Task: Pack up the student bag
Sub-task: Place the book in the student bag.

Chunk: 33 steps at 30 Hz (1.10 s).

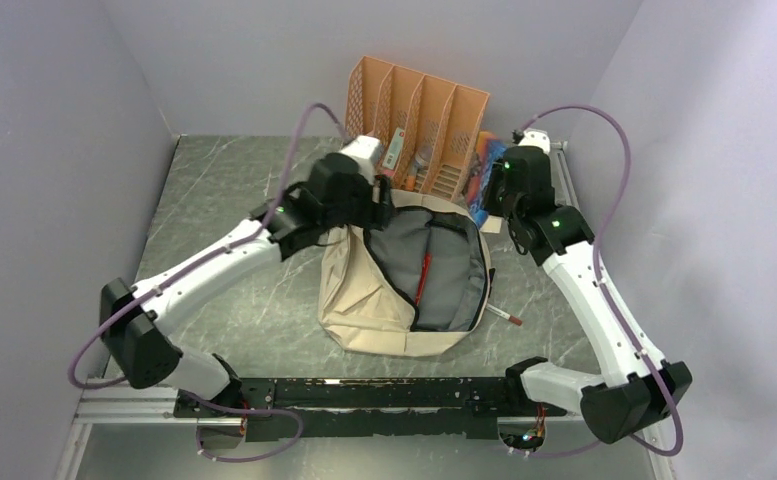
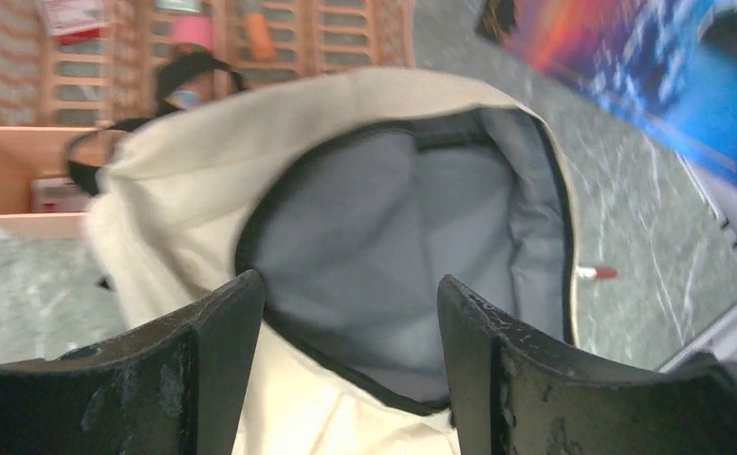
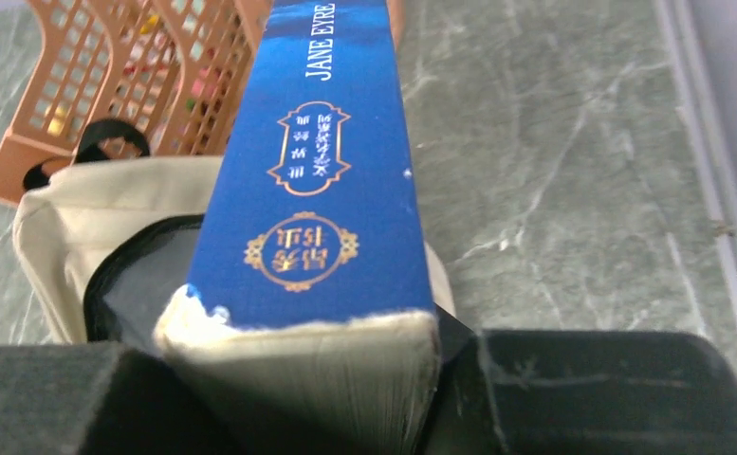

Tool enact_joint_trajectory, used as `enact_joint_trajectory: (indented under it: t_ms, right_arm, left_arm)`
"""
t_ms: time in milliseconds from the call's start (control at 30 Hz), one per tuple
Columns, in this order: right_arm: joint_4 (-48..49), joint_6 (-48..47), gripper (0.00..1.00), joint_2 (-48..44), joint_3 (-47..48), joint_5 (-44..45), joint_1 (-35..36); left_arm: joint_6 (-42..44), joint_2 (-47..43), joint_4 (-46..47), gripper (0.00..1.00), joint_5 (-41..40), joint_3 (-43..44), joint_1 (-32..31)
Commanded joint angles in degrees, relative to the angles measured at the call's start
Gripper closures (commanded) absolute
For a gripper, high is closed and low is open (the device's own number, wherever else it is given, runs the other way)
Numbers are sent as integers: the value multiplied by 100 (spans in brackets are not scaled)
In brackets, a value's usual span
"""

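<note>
— What sort of place is it?
— A small booth; plain pale-lilac walls (image 1: 54, 150) close round three sides of a table (image 1: 224, 190); its top is grey-green with thin pale veins, like marble; a black rail (image 1: 364, 392) runs along the edge well behind both grippers.
— And the bag?
— The bag (image 1: 384, 310) lies flat on the stone between the two arms, mouth unzipped, grey lining showing; a red pen (image 1: 424, 278) lies inside; the left gripper (image 2: 350, 294) is at the mouth's rim; the right gripper (image 3: 298, 398) is just beside the bag's far right corner.
— Has the left one got hold of it?
— I cannot tell; its jaws stand wide apart, with cream cloth and the dark rim lying between them; whether they pinch does not show.
— The right?
— Closed on a blue book (image 3: 317, 180), a finger on each cover; the spine faces its camera, lettered JANE EYRE; the book juts out ahead of the gripper, and the bag's corner shows beneath it on the left.
— Anything else on the stone?
— An orange organizer (image 1: 419, 115) stands ahead of both grippers, by the back wall; what fills its slots is too blurred to name; a second pen (image 1: 504, 317) lies on the bare top behind the right gripper, just off the bag's right side; purple cables (image 1: 604, 150) loop from each arm.
</note>
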Motion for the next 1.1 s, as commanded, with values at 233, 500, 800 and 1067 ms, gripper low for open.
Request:
enact_joint_trajectory:
  t_ms: [233,500,800,1067]
  right_arm:
    - [498,289,100,-1193,237,1058,-170]
    - [587,187,100,-1667,159,1260,-168]
    - [502,120,100,-1818,152,1287,-168]
    - [580,140,100,-1820,64,1178,-170]
  left_arm:
    - [-300,1796,-1687,17,-2254,1480,-2089]
    - [-490,2714,-2112,16,-2907,2004,-2567]
    - [-330,3548,-2466,15,-3390,2541,-2731]
    - [-214,3957,-2633,15,-3847,2640,-2738]
